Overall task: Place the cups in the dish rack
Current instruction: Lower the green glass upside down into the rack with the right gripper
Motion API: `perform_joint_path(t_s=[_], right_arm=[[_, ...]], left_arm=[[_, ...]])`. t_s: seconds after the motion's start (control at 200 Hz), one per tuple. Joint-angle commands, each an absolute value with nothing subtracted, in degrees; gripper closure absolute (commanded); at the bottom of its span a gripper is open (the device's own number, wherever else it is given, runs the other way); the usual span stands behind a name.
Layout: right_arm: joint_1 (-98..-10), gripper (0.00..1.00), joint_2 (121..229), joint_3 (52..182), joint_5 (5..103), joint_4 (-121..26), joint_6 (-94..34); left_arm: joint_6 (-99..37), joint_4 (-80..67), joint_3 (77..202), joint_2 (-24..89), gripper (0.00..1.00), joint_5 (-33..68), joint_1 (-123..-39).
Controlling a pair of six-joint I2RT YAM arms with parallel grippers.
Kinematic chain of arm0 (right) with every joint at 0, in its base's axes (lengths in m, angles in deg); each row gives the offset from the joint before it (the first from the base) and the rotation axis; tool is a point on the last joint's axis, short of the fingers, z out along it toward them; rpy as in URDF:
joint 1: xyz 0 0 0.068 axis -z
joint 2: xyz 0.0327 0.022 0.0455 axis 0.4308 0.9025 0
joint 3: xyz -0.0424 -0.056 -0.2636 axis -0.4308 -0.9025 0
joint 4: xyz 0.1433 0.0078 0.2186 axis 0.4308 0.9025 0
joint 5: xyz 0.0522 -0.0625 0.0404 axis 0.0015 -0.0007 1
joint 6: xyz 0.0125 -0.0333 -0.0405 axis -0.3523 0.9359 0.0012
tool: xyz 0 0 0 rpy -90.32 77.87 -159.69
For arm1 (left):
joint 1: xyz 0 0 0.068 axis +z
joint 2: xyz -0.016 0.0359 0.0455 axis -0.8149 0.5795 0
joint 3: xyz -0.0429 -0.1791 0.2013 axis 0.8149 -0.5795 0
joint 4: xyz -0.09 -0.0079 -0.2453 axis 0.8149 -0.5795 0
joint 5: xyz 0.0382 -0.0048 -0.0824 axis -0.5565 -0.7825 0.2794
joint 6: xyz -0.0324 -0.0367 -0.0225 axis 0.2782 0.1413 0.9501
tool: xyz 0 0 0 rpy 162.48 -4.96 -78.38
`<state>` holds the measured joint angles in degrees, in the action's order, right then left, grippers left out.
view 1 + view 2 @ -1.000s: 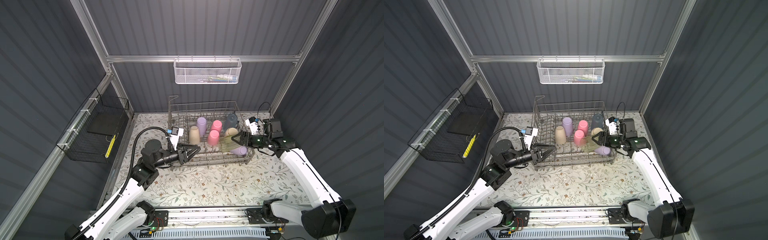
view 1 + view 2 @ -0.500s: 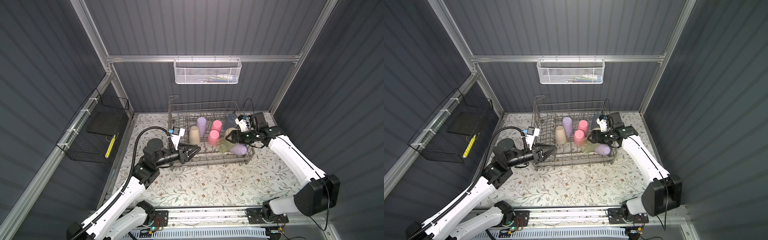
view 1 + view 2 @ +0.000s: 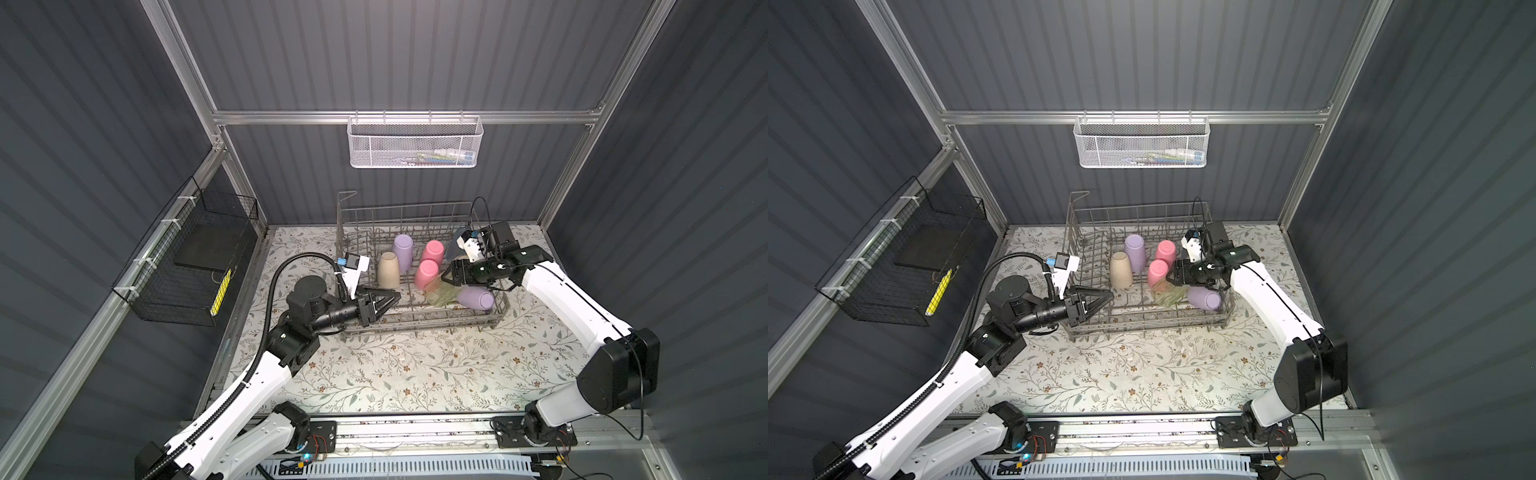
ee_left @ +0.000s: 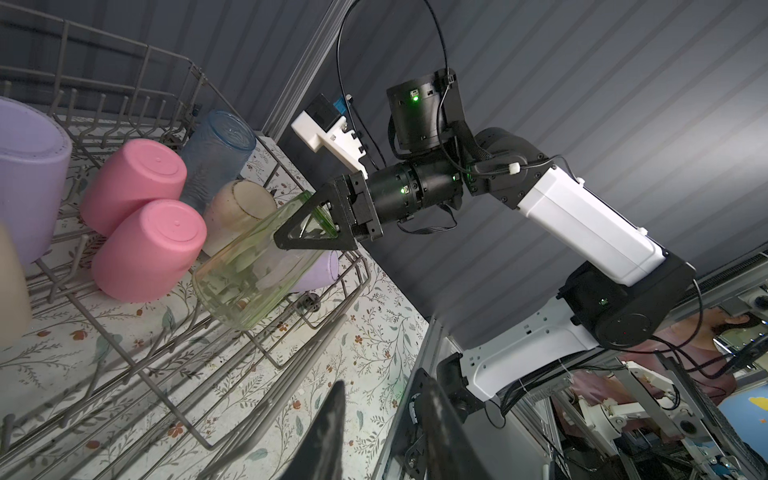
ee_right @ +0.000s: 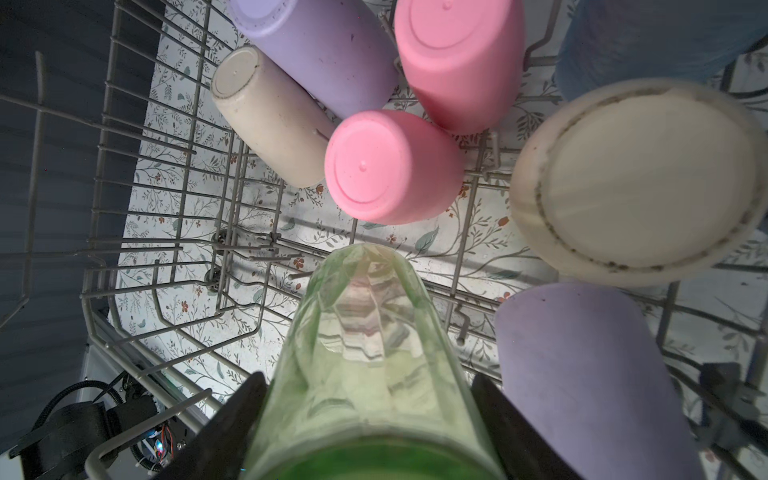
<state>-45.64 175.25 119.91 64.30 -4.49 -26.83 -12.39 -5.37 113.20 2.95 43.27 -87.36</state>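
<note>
Right gripper (image 5: 365, 382) clamped on the clear green cup (image 5: 365, 316), cup tilted mouth-down inside the dish rack (image 3: 419, 322) beside the lying lilac cup (image 3: 476, 298), left gripper (image 3: 392, 300) slightly parted, empty, at the rack's edge.

Dim booth, top-lit.
Glare on floral-patterned tabletop (image 3: 415, 374); clear green plastic tumbler (image 5: 365, 374) blurred close up; edges bowed.

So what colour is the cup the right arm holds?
The cup is clear green; right wrist view shows it best.
</note>
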Motion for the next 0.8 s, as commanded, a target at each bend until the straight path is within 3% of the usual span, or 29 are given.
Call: perform_joint_path(t_s=[0.0, 0.45, 0.795], right_arm=[[-46.72, 0.72, 176.80, 122.46, 61.29, -4.29, -25.70], [-51.75, 0.69, 183.54, 126.51, 52.87, -2.18, -24.64], [-56.11, 0.50, 186.84, 126.70, 47.57, -2.13, -25.85]], left_arm=[[-13.62, -4.47, 112.91, 2.96, 0.68, 44.38, -86.73], [-13.78, -4.43, 112.36, 2.96, 0.69, 44.71, -86.04], [-13.89, -4.21, 111.81, 3.23, 0.69, 45.13, -85.60]])
